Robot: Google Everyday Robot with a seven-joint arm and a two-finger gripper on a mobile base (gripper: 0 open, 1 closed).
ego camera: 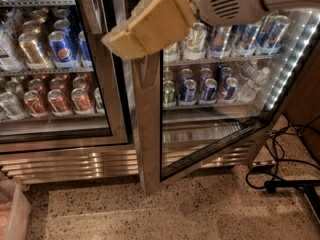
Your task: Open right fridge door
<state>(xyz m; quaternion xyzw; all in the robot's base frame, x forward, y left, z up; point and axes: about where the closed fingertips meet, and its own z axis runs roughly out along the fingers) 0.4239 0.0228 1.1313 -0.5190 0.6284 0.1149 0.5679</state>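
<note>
The fridge (115,159) filled the wall ahead, steel below and lit shelves behind glass. The right fridge door (147,134) already stood well open: hinged at the far right, it had its free edge swung out toward me and a little left, and its bottom rail ran back and to the right toward the hinge. It stood upright, long axis floor to ceiling. The left door (114,109) beside it was closed flat, with blue and red cans (62,49) showing through. The robot's one arm (235,1) reached in from the upper right, and the gripper (117,43), tan and padded, sat high across the free-edge upright of the open door, pointing down and left. That upright dropped straight below the claw, so the door lay under and just behind it. The claw was wide open, not gripping the frame, but I could not tell whether it touched. To my eye, further opening meant pulling that edge outward and to the right. Black cables (280,169) lay on the floor beneath the hinge side.
</note>
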